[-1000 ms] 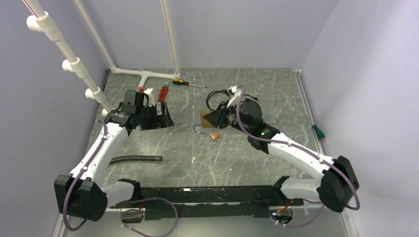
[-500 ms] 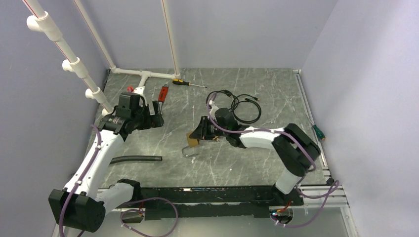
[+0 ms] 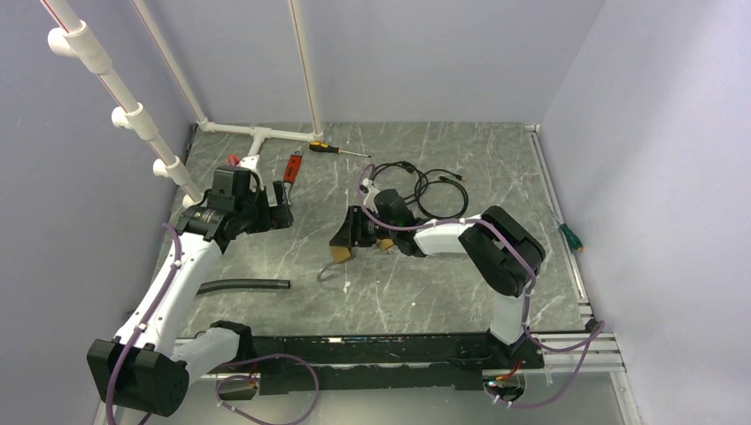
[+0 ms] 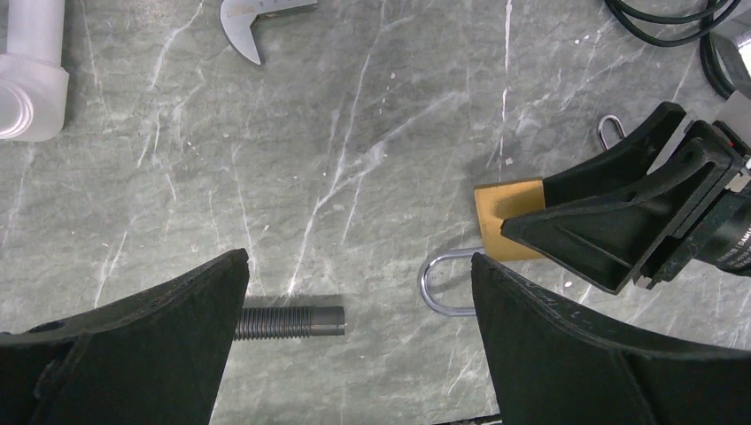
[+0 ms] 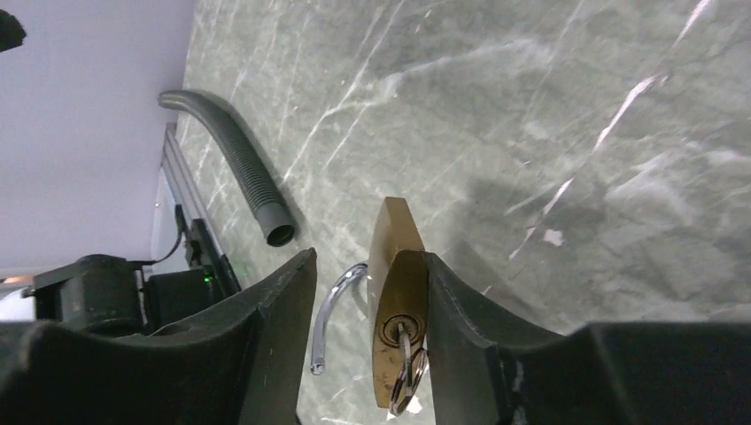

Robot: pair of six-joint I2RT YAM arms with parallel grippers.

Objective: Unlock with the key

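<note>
Right wrist view alone shows the key (image 5: 403, 343) seated in the upright brass padlock (image 5: 394, 257) between parted right fingers (image 5: 465, 341); left fingers (image 4: 142, 345) spread wide.

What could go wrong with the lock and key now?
The lock sits loose between the fingers of the right tool, with a gap on one side, so it might slide away or tip. The key sticks out of the keyhole near the fingers; a bump could perhaps knock it out.
</note>
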